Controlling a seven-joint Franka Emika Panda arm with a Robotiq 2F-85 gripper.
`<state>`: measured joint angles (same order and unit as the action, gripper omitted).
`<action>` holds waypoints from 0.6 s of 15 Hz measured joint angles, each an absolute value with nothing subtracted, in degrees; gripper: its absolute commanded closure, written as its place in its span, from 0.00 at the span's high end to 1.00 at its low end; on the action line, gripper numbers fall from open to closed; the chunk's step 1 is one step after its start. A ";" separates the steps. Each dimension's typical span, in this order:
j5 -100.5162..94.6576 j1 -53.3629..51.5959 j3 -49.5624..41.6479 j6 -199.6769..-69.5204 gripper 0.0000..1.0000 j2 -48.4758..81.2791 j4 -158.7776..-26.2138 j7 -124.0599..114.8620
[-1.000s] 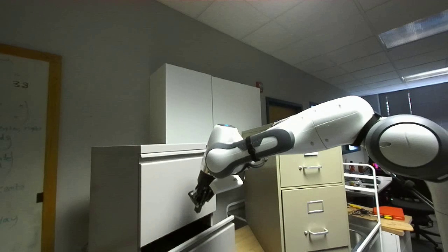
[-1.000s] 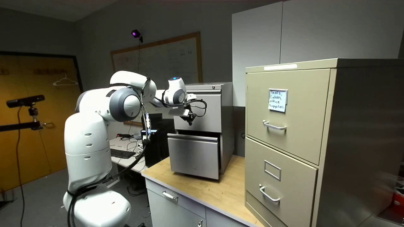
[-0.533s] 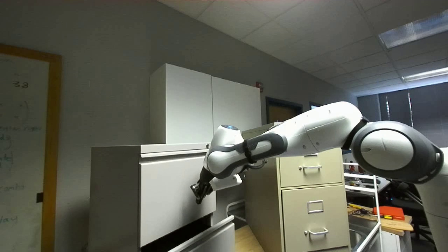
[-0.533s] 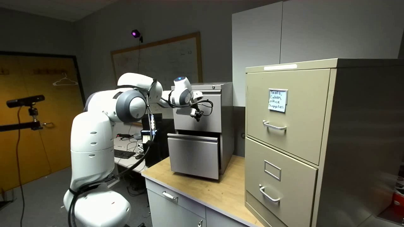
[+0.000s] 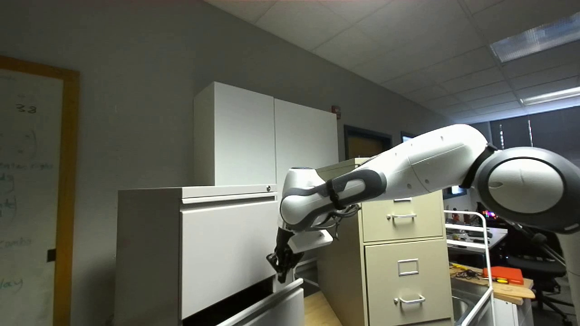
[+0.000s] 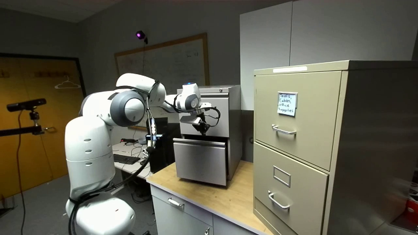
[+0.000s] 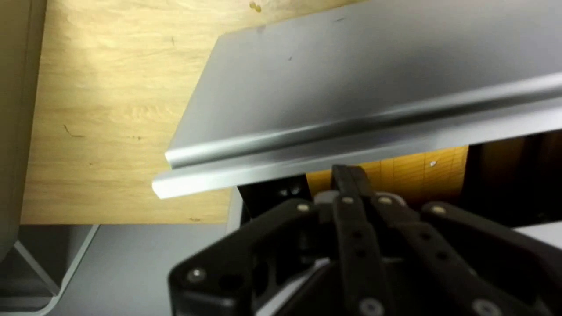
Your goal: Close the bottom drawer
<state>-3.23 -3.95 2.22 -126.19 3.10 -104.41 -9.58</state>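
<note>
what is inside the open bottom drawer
In the wrist view, a yellow-orange lined surface shows inside the bottom drawer, between dark areas; I can't tell what it is. The pincer covers part of the interior, hiding what's behind.

The bottom drawer [image 6: 200,163], flat-fronted and grey with a lipped top edge, stands partly open, lower middle of an exterior view.

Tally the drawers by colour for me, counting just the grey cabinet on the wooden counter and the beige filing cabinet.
Grey: 2 (bottom drawer, open; upper grey drawer, shut)
Beige: 2 (upper beige drawer, lower beige drawer, both shut)
Total: 4
</note>
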 measured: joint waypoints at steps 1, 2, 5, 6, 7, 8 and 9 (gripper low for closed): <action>-3.23 -3.94 2.21 -125.29 0.00 1.64 -106.11 -9.91; -3.23 -3.89 2.21 -124.70 0.00 0.35 -107.80 -10.32; -3.18 -3.16 2.13 -125.93 0.00 -1.84 -112.83 -11.28; -2.85 -2.80 2.06 -128.00 0.00 -1.93 -114.43 -11.31; -2.39 -2.45 1.97 -130.99 0.00 -1.84 -116.09 -11.31; -1.75 -2.19 1.87 -134.33 0.00 -1.54 -117.57 -11.31; -0.79 -1.97 1.83 -137.52 0.00 -1.06 -118.75 -11.30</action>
